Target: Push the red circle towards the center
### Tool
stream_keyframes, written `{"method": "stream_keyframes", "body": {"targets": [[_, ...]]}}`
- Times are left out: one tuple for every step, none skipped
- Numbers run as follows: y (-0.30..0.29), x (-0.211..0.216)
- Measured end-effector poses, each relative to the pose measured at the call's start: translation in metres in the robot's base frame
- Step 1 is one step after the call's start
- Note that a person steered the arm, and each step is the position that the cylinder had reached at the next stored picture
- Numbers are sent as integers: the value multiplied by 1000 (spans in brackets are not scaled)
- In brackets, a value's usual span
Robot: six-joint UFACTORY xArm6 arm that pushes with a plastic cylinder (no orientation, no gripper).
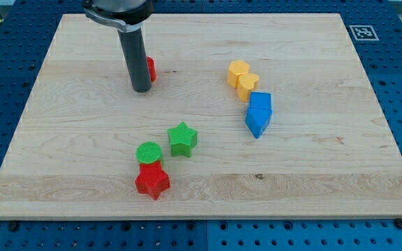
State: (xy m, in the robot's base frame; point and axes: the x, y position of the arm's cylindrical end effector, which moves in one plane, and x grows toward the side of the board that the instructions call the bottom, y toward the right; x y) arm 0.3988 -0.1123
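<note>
A red block (pixel 151 68), likely the red circle, sits at the view's upper left, mostly hidden behind my rod. My tip (pixel 142 89) rests on the board just in front of and left of it, touching or nearly touching it. A red star (pixel 152 181) lies at the view's lower middle with a green circle (pixel 149 152) touching its top side. A green star (pixel 182 139) sits just right of the green circle.
Two yellow blocks (pixel 242 77) sit touching at the view's upper right of centre. Two blue blocks (pixel 259 113) sit touching just below them. The wooden board (pixel 326 174) lies on a blue perforated table, with a marker tag (pixel 363 32) at the top right.
</note>
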Motion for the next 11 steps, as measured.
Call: {"method": "stream_keyframes", "body": {"targets": [[-64, 0], [-84, -20], [-75, -51], [-57, -50], [-28, -30], [1, -7], [33, 6], [12, 6], [-46, 6], [-53, -1], [-39, -11]]}}
